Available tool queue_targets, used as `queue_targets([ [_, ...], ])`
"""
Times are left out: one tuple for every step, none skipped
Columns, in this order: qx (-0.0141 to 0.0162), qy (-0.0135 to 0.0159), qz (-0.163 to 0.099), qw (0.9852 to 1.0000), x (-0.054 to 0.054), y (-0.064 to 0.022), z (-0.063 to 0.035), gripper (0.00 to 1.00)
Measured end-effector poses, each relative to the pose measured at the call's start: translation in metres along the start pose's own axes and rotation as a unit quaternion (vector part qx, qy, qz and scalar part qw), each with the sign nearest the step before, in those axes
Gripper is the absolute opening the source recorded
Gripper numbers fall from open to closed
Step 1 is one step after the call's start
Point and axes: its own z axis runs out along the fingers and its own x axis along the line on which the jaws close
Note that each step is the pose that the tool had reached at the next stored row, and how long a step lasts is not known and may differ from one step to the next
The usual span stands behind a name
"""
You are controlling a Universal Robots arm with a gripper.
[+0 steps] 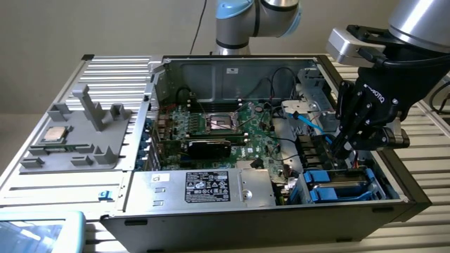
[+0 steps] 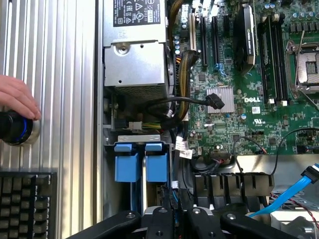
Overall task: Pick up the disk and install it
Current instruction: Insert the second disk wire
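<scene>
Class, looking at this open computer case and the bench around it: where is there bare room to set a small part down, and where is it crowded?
Free: ribbed metal bench beside grey plastic parts tray. Crowded: case interior around green motherboard, and black gripper over blue drive carriers.

Cables (image 2: 164,107) crowding blue carriers (image 2: 142,162)

Open tower case (image 1: 393,182) lay on its side, green motherboard (image 1: 232,126) showing, silver power supply (image 1: 204,187) with its black label near the front. CPU chip (image 1: 55,134) sat on a grey tray (image 1: 77,153) beside it.
</scene>
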Motion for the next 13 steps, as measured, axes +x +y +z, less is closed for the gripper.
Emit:
queue_targets([
  [0.0, 0.0, 0.0, 1.0, 0.0, 0.0, 0.0, 0.16],
  [0.0, 0.0, 0.0, 1.0, 0.0, 0.0, 0.0, 0.16],
  [0.0, 0.0, 0.0, 1.0, 0.0, 0.0, 0.0, 0.16],
  [0.0, 0.0, 0.0, 1.0, 0.0, 0.0, 0.0, 0.16],
  [0.0, 0.0, 0.0, 1.0, 0.0, 0.0, 0.0, 0.16],
  [0.0, 0.0, 0.0, 1.0, 0.0, 0.0, 0.0, 0.16],
  [0.0, 0.0, 0.0, 1.0, 0.0, 0.0, 0.0, 0.16],
  [0.0, 0.0, 0.0, 1.0, 0.0, 0.0, 0.0, 0.16],
  [0.0, 0.0002, 0.0, 1.0, 0.0, 0.0001, 0.0, 0.16],
  [0.0001, 0.0008, 0.0, 1.0, 0.0, 0.0002, 0.0003, 0.16],
  [0.0003, 0.0029, 0.0, 1.0, 0.0, 0.0004, 0.0006, 0.16],
  [0.0007, 0.0069, 0.001, 1.0, 0.0, 0.0007, 0.001, 0.16],
  [0.0012, 0.0123, 0.002, 0.9999, -0.0001, 0.001, 0.0013, 0.16],
])
